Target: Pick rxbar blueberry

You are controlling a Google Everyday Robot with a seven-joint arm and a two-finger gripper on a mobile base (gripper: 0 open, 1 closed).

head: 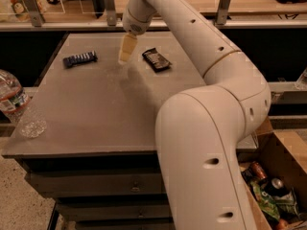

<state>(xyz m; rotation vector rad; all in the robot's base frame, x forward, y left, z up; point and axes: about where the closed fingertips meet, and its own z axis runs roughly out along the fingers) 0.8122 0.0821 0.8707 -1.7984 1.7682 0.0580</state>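
The rxbar blueberry (80, 58) lies flat and untouched on the worktop (96, 114). Just to its right hovers the claw (125, 51); I cannot tell whether it is apart or together. Farther right lies a black bar (156, 60). Reaching, gripping and lifting all remain.

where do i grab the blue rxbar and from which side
Probably across its narrow width at mid-length, coming straight down: the rxbar blueberry lies flat on the table, so only its long edges offer grip. The gripper hangs between it and the black bar.
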